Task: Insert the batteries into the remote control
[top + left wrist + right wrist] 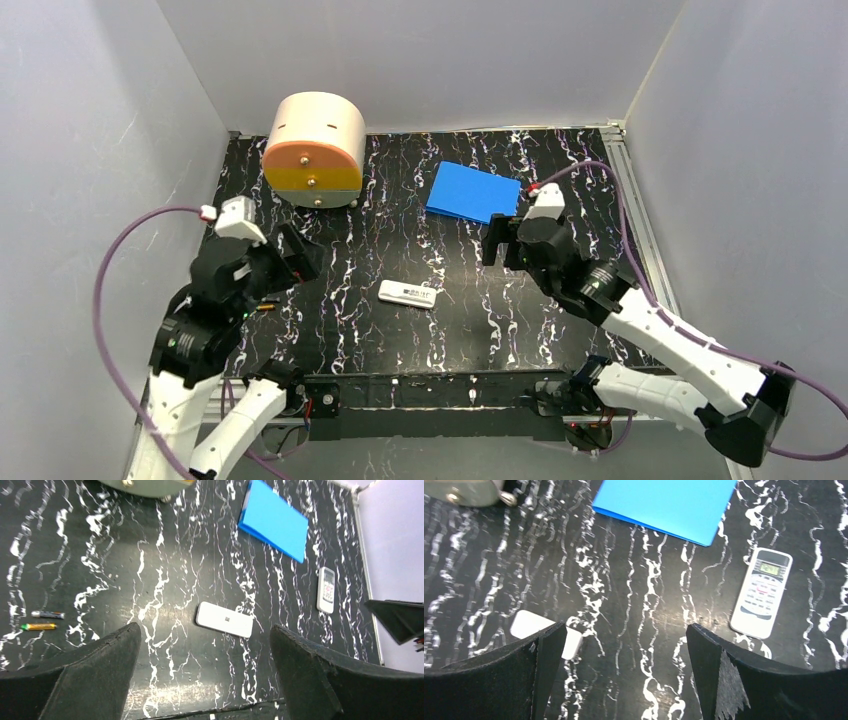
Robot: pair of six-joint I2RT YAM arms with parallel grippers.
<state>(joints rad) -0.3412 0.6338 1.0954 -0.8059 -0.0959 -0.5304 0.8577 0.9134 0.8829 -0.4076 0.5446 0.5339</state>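
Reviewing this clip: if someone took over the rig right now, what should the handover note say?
Left pincer: open, empty, above the table.
Right pincer: open, empty, above the table.
Batteries: two show, an orange battery and a purple battery, loose side by side on the left arm's side.
Remote: keypad up, on the right, near the blue pad. A white slab, perhaps a second remote lying back up, sits mid-table.
Done: nothing loaded, as far as shows.
Left: open the battery bay, fit both batteries, close it.
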